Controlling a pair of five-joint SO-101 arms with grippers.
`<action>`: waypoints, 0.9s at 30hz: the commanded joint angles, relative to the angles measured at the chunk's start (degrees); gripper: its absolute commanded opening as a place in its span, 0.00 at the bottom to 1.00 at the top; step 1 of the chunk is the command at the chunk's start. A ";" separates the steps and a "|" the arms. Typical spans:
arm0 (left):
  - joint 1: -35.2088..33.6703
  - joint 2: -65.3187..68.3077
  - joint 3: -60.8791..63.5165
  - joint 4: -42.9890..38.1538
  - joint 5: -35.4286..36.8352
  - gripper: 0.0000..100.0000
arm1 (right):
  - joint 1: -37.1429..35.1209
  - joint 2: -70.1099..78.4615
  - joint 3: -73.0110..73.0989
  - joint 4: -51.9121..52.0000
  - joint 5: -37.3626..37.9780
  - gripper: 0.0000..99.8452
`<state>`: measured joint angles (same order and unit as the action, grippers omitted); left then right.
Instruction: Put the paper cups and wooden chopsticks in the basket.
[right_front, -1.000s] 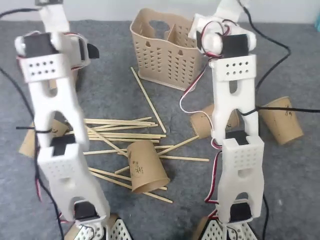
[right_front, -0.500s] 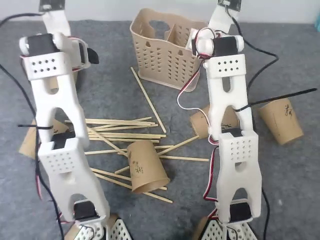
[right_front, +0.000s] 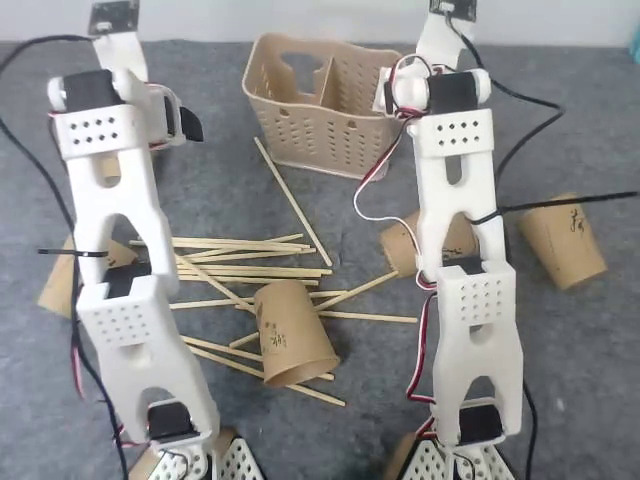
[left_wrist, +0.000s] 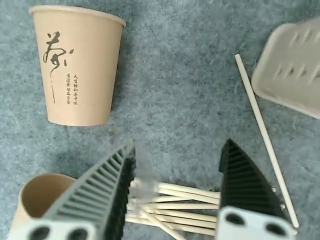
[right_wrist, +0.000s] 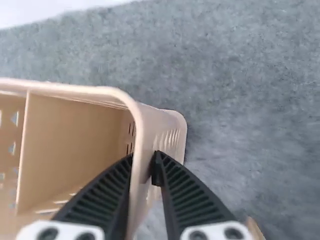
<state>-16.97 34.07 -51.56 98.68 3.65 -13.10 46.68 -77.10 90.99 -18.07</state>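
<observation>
paper cups (right_front: 290, 335) and wooden chopsticks (right_front: 250, 258) lie on the tabletop (right_front: 590, 340), none visibly in the basket (right_front: 310, 125); my right pincer (right_wrist: 143, 162) grips its rim, left pincer (left_wrist: 180, 145) open.

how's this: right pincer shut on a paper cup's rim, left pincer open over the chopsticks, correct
Not a cup: the right wrist view shows the right pincer shut on the wall of the basket. The left pincer is indeed open over the chopsticks.

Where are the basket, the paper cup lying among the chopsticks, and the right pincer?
basket (right_front: 320, 125): high view, on its perforated front wall.
paper cup (right_front: 295, 340): high view, on its side wall.
right pincer (right_wrist: 144, 157): right wrist view, midway between its fingertips, shut on the basket's rim.
</observation>
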 joint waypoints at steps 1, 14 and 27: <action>-0.26 -0.88 -0.13 1.85 0.62 0.26 | 0.40 -6.55 -4.22 3.56 7.21 0.01; -0.09 -0.97 -0.04 1.93 0.70 0.26 | -0.31 -6.81 1.14 11.56 12.57 0.01; 4.57 -0.97 -5.93 1.23 1.67 0.26 | 0.84 -4.44 2.55 4.62 12.75 0.01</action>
<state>-15.91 34.07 -51.38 98.68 3.82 -12.66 44.04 -74.37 97.32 -6.55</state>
